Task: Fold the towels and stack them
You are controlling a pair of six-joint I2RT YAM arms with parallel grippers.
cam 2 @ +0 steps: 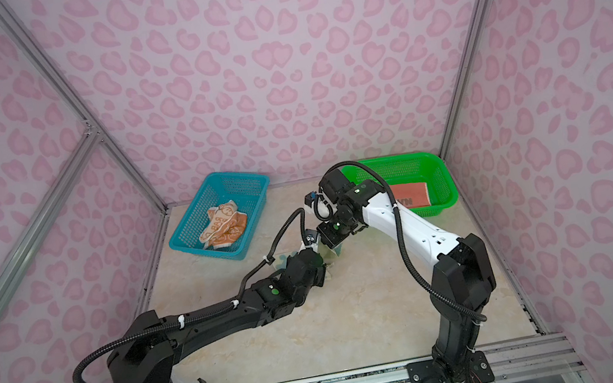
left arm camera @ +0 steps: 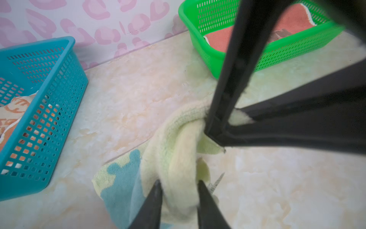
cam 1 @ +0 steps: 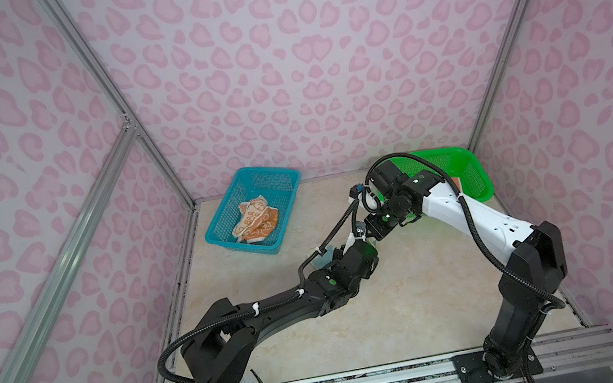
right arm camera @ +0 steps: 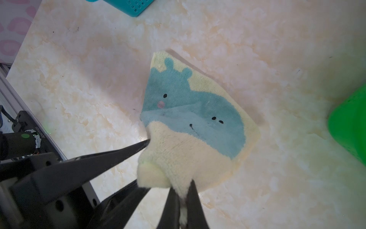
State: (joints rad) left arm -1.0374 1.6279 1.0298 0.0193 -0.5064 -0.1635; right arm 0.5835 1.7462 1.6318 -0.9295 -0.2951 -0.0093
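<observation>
The light-blue-and-cream whale towel point(right arm camera: 194, 111) hangs partly lifted over the middle of the table, one end still on the surface. My left gripper point(left arm camera: 179, 182) is closing on a bunched cream fold of it point(left arm camera: 178, 150). My right gripper point(right arm camera: 181, 187) is shut on a cream corner close beside, and its black fingers point(left arm camera: 233, 79) cross the left wrist view. In both top views the two grippers meet mid-table and hide most of this towel. A crumpled orange-and-cream lettered towel point(cam 1: 255, 222) lies in the blue basket point(cam 1: 281, 175). A flat coral towel point(cam 2: 411, 196) lies in the green basket point(cam 2: 441, 178).
The blue basket stands at the back left and the green basket at the back right, both against the pink patterned wall. Aluminium rails run along the table's front edge point(cam 1: 369, 376). Marble-look tabletop point(cam 1: 400, 311) spreads in front of the arms.
</observation>
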